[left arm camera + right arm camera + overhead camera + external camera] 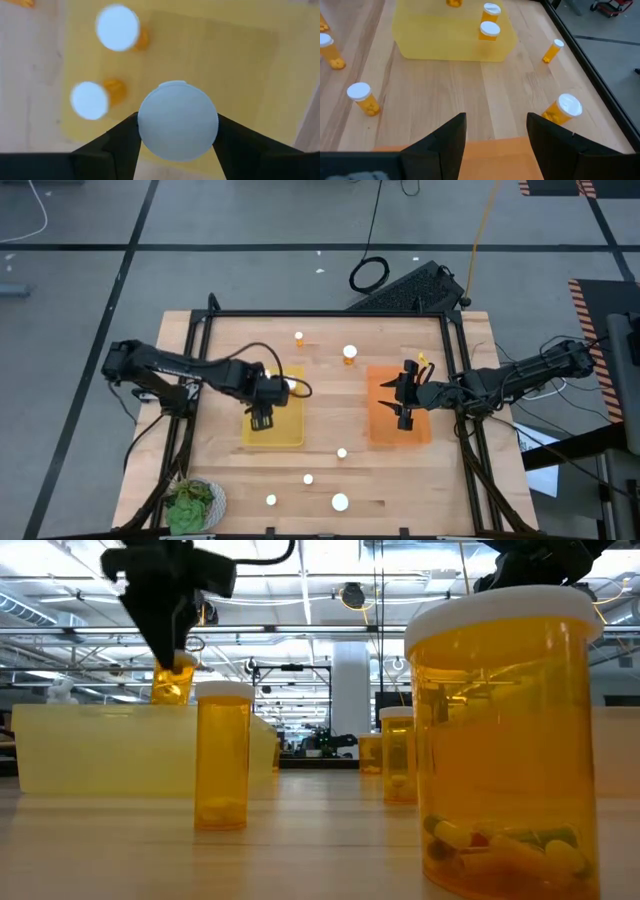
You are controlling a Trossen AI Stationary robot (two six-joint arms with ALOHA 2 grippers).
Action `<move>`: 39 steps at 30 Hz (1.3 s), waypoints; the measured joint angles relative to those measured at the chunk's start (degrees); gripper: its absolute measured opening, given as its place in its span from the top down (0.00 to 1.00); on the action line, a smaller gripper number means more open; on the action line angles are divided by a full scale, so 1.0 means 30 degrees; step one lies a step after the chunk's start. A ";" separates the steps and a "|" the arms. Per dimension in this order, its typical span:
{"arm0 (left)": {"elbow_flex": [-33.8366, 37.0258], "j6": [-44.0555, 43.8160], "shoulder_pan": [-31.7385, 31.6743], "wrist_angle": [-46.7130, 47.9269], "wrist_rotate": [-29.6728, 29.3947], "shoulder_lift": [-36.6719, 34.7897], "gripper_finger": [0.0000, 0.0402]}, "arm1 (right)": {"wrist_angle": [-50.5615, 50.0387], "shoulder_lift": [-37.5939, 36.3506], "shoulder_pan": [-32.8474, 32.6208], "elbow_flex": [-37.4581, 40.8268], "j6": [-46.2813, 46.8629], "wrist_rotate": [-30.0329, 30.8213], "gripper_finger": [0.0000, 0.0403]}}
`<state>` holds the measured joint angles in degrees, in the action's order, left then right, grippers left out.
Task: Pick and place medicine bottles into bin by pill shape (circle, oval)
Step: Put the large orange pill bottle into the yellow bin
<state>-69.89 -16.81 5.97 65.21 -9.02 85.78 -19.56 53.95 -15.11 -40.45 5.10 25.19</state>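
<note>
My left gripper (262, 418) hangs over the yellow tray (285, 432), shut on an amber medicine bottle with a white cap (177, 120). The low view shows that bottle (172, 682) below the fingers. Two more bottles (117, 27) (90, 100) stand upright in the yellow tray. My right gripper (405, 402) stands open over the orange tray (385, 430) with nothing between its fingers (496, 125). Several other bottles stand on the wooden table, such as one (349, 353) at the far side and one (340, 502) near the front edge. My left gripper pinches the bottle between its two fingers (122, 137), at the sides of the white cap (145, 125) or just under it. The fingers come from above, pointing down. The bottle hangs upright below them over the yellow tray, its lower end (172, 695) about level with the tray's rim.
A green leafy thing on a white plate (195, 502) sits at the near left corner. A black frame (330, 314) runs around the table. In the low view, close bottles (222, 755) (500, 740) stand in front of the trays. Bare wood lies between the two trays.
</note>
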 joint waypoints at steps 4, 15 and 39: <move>0.1676 -0.0617 0.0170 -0.1592 -0.0049 -0.0007 0.45 | 0.0004 0.0000 0.0000 0.0000 0.0000 0.0000 0.50; 0.4687 -0.0642 -0.0360 -0.5014 -0.0817 -0.0007 0.42 | 0.0004 0.0000 0.0000 0.0000 0.0066 0.0007 0.50; 0.5187 0.0052 -0.0864 -0.5050 -0.1022 0.0005 0.40 | -0.0003 0.0000 0.0000 0.0000 0.0066 0.0007 0.50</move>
<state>-54.33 -16.65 3.38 50.06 -12.08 85.79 -19.57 53.95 -15.11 -40.45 5.30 25.21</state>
